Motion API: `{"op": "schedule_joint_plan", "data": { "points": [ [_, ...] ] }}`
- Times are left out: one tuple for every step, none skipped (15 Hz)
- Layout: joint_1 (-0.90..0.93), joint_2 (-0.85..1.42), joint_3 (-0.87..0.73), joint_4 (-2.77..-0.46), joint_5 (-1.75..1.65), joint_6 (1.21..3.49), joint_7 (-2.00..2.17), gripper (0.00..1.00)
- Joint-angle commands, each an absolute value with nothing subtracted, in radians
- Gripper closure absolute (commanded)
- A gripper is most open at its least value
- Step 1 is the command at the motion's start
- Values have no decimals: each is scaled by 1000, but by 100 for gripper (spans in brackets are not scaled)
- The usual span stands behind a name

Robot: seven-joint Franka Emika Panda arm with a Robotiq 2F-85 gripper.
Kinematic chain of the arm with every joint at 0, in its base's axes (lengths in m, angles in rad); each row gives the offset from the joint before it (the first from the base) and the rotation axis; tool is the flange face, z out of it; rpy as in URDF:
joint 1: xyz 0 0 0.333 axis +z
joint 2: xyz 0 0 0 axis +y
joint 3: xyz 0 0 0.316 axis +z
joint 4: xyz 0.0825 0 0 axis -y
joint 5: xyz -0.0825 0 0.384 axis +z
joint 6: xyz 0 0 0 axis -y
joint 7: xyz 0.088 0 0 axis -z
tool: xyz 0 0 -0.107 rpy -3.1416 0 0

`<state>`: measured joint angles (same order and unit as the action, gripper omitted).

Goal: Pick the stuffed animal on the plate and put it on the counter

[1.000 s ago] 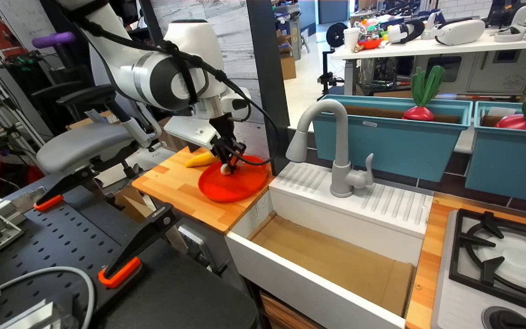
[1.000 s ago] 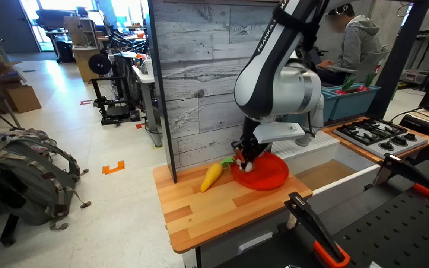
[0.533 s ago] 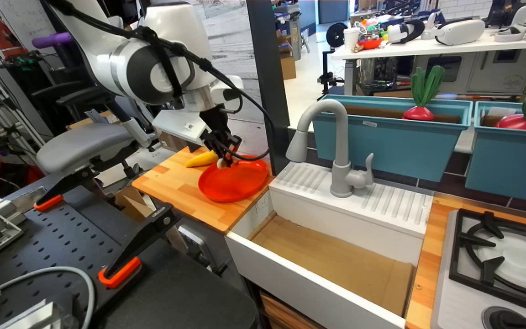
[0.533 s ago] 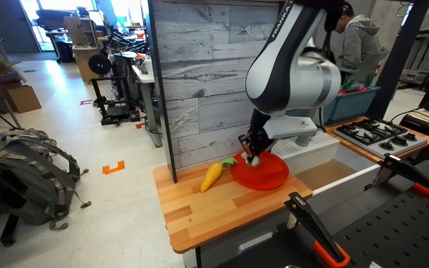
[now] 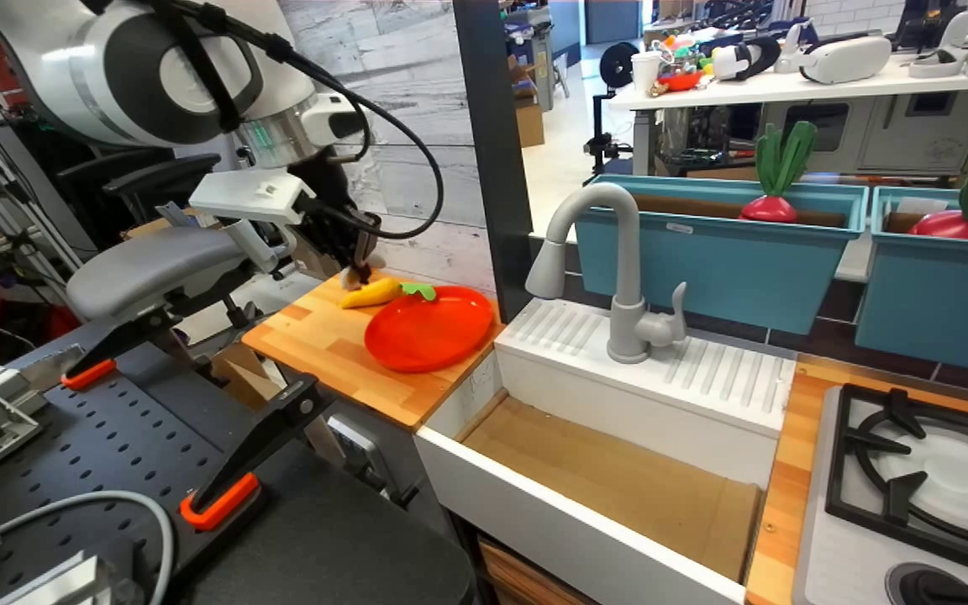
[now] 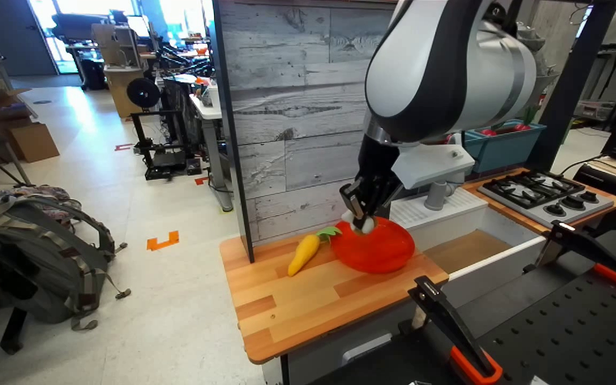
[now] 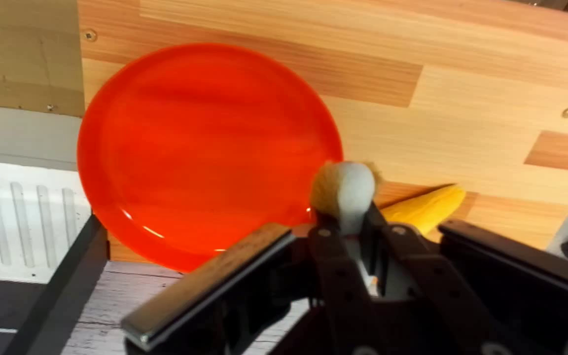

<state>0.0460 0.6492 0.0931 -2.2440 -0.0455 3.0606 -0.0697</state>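
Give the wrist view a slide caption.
The tool grips the stuffed animal above the counter, where the red plate lies.

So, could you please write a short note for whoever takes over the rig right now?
Claw: the claw is shut on the stuffed animal, holding it in the air.
Things: the plate sits on the wooden counter, with the yellow carrot beside it.
Done: stuffed animal gripped and lifted off the plate.
Left: lower it onto the counter, open the claw, back away. I'd probably set it down away from the carrot.
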Motion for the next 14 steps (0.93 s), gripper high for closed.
{"op": "schedule_joint_plan", "data": {
  "points": [
    [180, 599, 29, -2287, -95, 3045, -51, 96],
    [216, 608, 17, -2276, -106, 3034, -48, 96],
    [252, 620, 5, -2262, -117, 3026, -45, 96],
    [279, 631, 0, -2249, -127, 3010, -44, 96],
    [304, 640, -2, -2236, -135, 2989, -42, 96],
    [323, 651, -4, -2223, -141, 2975, -43, 96],
    [335, 665, 2, -2206, -150, 2951, -49, 96],
    [349, 678, 6, -2190, -159, 2924, -49, 96],
    [357, 692, 13, -2173, -168, 2897, -53, 96],
    [361, 707, 23, -2155, -176, 2870, -59, 96],
    [359, 724, 34, -2137, -182, 2858, -67, 96],
    [353, 744, 49, -2114, -185, 2843, -78, 96],
    [349, 765, 60, -2092, -188, 2838, -84, 96],
    [343, 785, 70, -2070, -188, 2830, -93, 96]
  ]
}}
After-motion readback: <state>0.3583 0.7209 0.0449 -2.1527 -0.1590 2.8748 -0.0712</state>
